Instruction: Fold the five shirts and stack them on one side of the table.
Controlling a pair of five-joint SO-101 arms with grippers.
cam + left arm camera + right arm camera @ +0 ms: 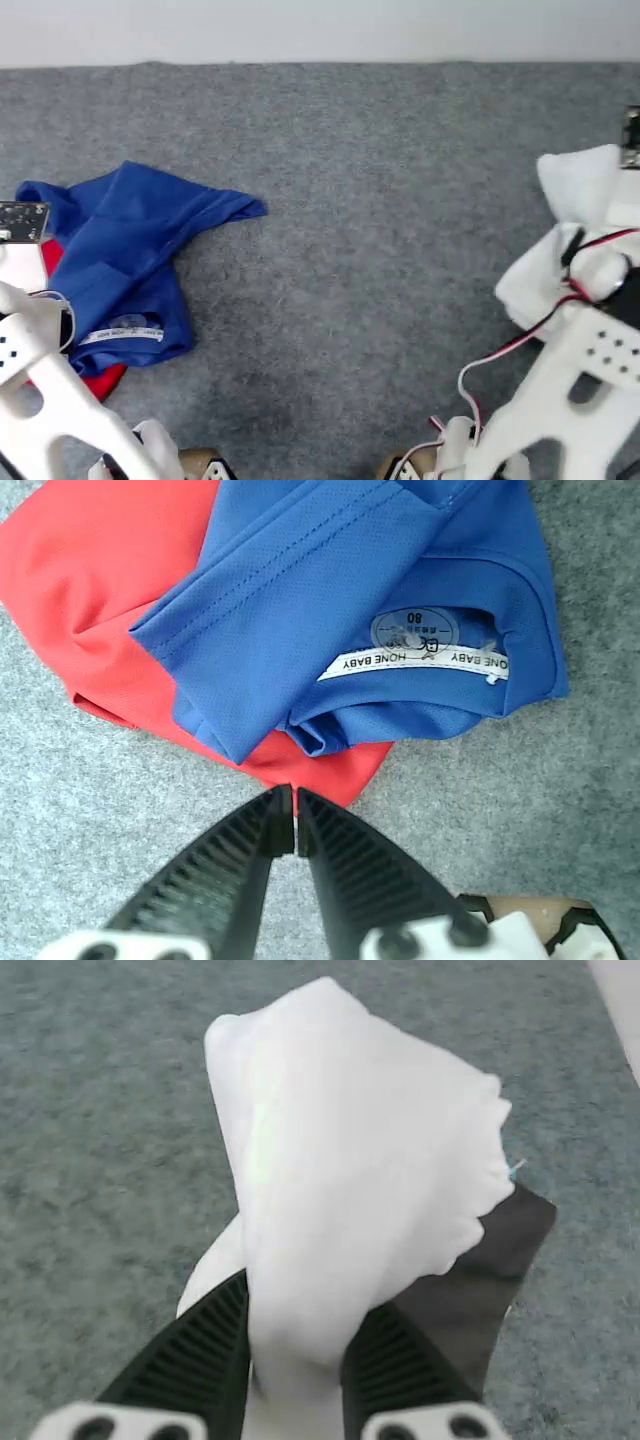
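**A:** What lies at the left of the table (380,200)?

**B:** A crumpled blue shirt (130,260) over a red shirt (100,382), which is mostly hidden. The left tool (293,805) hangs pinched shut and empty, just off the red edge.

**A:** And at the right?

**B:** The right tool (300,1325) clamps a bunched white shirt (350,1160). A dark piece (500,1270) beneath it is hard to identify.

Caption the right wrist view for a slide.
Right gripper clamped on a bunched white shirt over the gray table.
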